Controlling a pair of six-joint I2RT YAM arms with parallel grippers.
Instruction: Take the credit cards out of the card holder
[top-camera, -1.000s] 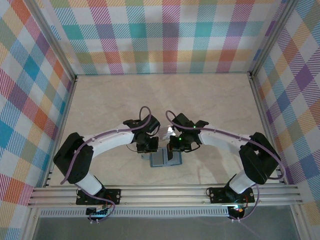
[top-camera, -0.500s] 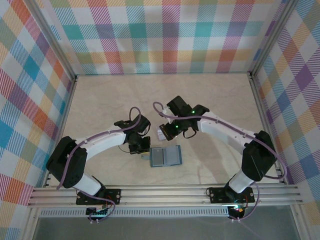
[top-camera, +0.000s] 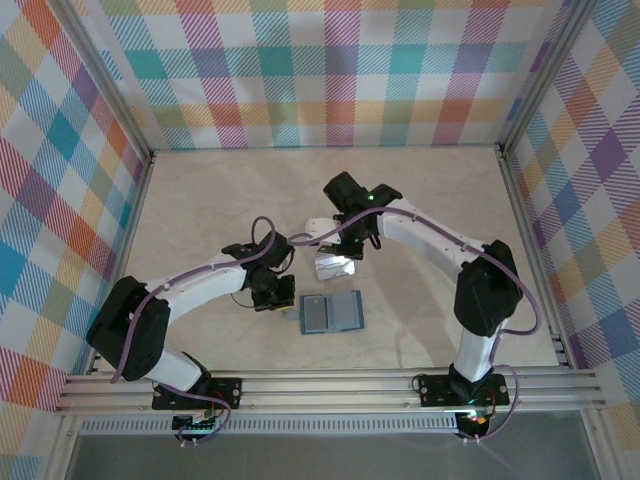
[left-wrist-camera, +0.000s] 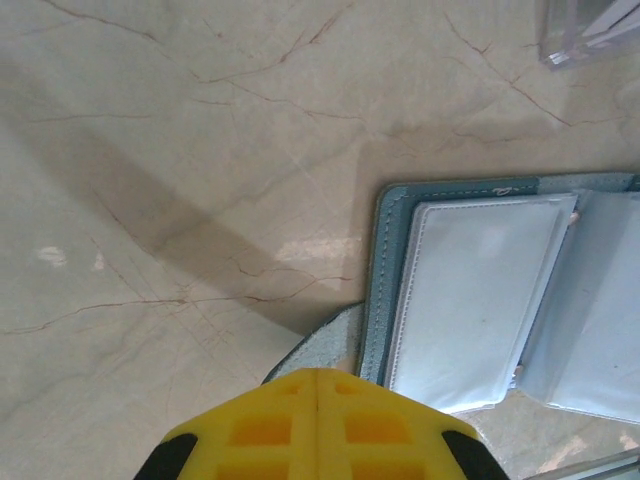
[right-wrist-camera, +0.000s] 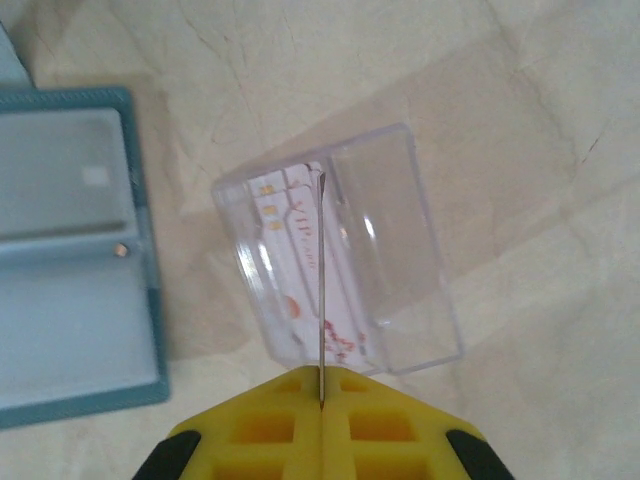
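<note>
1. No brand or word can be read anywhere. The nearest thing to writing is the red-orange print on the whitish card (right-wrist-camera: 285, 215), and it is too blurred for you to make out.
2. Your right gripper (right-wrist-camera: 322, 385) is pinched tight on a thin card (right-wrist-camera: 322, 280). That card faces the right wrist camera edge-on, so it shows as one dark line and you cannot tell its face.
3. The held card stands over a clear plastic box (right-wrist-camera: 400, 230). The printed whitish card appears to lie inside the box.
4. Your left gripper (left-wrist-camera: 318, 385) has its yellow pads pressed together with nothing between them. It sits beside the left edge of the card holder (left-wrist-camera: 470, 290).
5. The card holder lies open and flat on the marble-patterned table (left-wrist-camera: 150, 150), grey-blue pocket panels up inside a teal rim.
6. The left wrist view shows you the holder's stitching and a teal tab at its left edge. The right wrist view adds a small round stud on the inner panel.
7. From the top view, the card holder (top-camera: 332, 313) is just nearer the bases than the clear plastic box (top-camera: 333, 268), between the two arms.
</note>
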